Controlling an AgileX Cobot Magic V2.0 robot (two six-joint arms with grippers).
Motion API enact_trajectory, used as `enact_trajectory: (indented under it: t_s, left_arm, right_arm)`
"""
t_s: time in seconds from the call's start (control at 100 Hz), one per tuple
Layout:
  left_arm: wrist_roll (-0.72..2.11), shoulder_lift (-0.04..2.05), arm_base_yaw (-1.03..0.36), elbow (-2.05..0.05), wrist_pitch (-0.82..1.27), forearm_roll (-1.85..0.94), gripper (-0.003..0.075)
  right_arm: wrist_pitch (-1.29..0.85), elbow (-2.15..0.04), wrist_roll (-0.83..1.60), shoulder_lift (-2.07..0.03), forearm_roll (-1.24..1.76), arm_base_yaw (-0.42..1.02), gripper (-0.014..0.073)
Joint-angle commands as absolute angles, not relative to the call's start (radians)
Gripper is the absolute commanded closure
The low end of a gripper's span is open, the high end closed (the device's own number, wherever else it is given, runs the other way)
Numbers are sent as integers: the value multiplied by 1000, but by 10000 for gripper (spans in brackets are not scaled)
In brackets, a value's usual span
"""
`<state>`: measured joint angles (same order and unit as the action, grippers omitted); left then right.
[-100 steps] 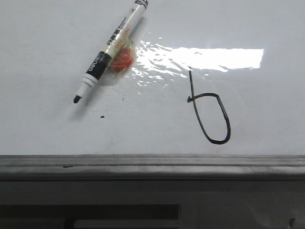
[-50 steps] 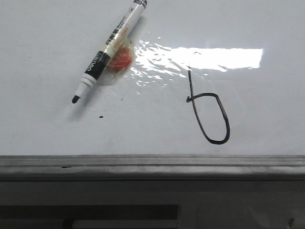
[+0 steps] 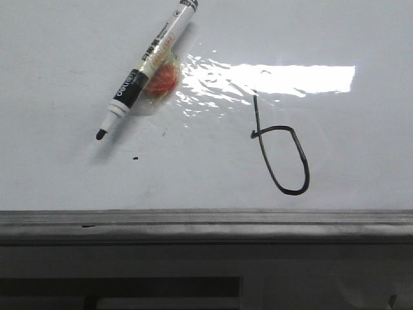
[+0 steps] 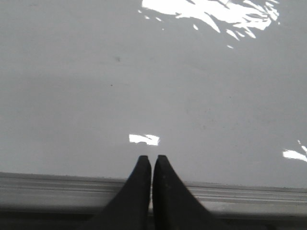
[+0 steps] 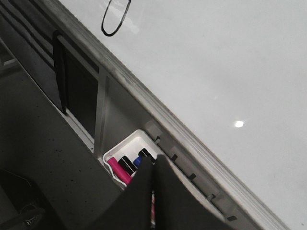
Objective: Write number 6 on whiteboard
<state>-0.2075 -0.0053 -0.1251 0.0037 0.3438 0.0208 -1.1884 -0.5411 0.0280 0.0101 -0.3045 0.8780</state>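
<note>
The number 6 [image 3: 290, 192] is a thin black line on the whiteboard [image 3: 193, 174], right of centre, with a tall stem and a narrow loop. Its loop also shows in the right wrist view [image 5: 108, 35]. A black-and-white marker [image 3: 145, 64] lies uncapped on the board at the upper left, tip toward the front. Neither gripper shows in the front view. My left gripper [image 4: 152, 158] is shut and empty over the board's front edge. My right gripper [image 5: 156, 157] is shut and empty off the board, above a pen tray.
A grey metal ledge [image 3: 193, 219] runs along the board's front edge. An orange blob in clear wrap [image 3: 166, 77] lies under the marker. A tiny black dot [image 3: 135, 157] sits nearby. A white tray [image 5: 139, 139] below the ledge holds several markers, one pink [image 5: 117, 170].
The whole front view has shifted a few pixels; marker and 6 sit slightly further left in the picture. Nothing on the board has moved relative to the rest.
</note>
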Motion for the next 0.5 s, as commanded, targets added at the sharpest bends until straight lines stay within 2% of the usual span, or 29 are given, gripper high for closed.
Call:
enact_trajectory:
  t_s: [0.0, 0.05, 0.13, 0.27, 0.49]
  left_arm:
    - [-216, -36, -124, 48, 307, 30, 739]
    - [-216, -36, -124, 48, 307, 30, 739]
    - [-216, -36, -124, 48, 307, 30, 739]
    - [-216, -36, -124, 48, 307, 30, 739]
    - [-216, -36, -124, 48, 307, 30, 739]
  right_arm:
    - [-1121, -560, 25, -16, -367, 835, 657]
    - [-1083, -560, 25, -16, -385, 787, 658]
    - [-904, -560, 25, -16, -387, 684, 657]
    - [-644, -536, 25, -16, -370, 450, 657]
    - [-435, -312, 25, -16, -69, 112, 657]
